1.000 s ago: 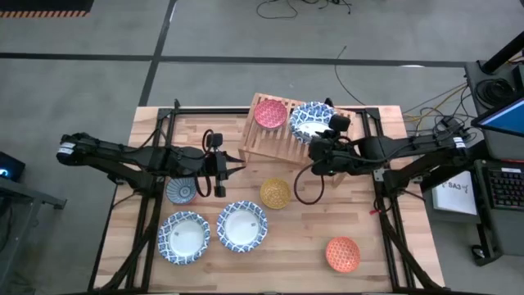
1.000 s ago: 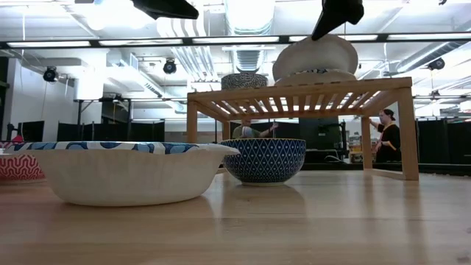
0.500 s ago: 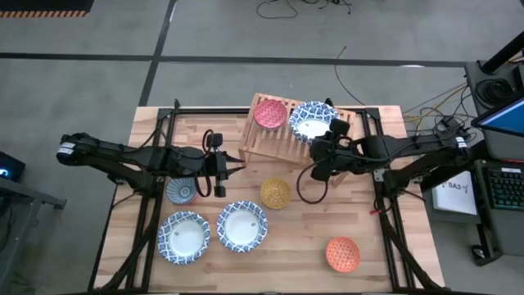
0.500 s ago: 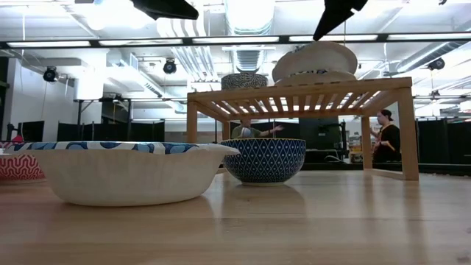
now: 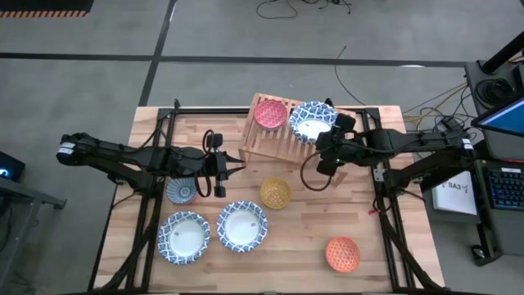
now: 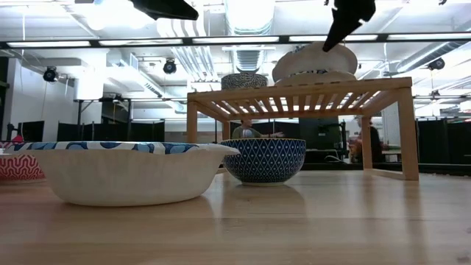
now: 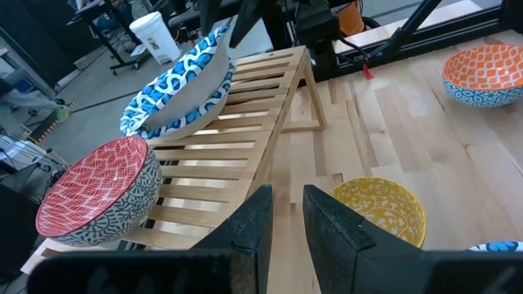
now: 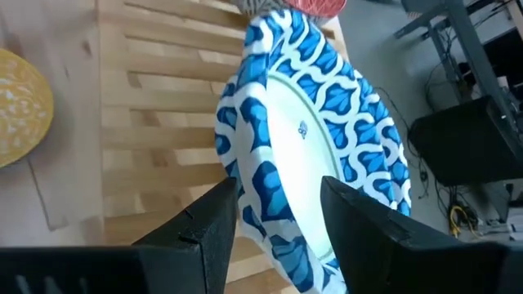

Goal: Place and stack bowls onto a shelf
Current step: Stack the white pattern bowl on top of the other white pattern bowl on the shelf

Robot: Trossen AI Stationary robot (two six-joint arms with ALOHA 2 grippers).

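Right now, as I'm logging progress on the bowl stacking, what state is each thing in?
Shelf: upright, holding bowls.
Pink-red bowl: upright on the shelf.
Wide blue-and-white bowls: stacked on the shelf, top one tilted.
Right end effector: open, beside that stack, holding nothing.
Left end effector: empty, over the table.
Small blue bowl, yellow bowl, orange bowl, two wide bowls: upright on the table.

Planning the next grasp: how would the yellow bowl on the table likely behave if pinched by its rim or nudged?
The yellow bowl looks rigid and glazed, so probably slippery. Its round, narrow-based shape suggests tipping under a rim pinch. On bare wood, it would likely slide.
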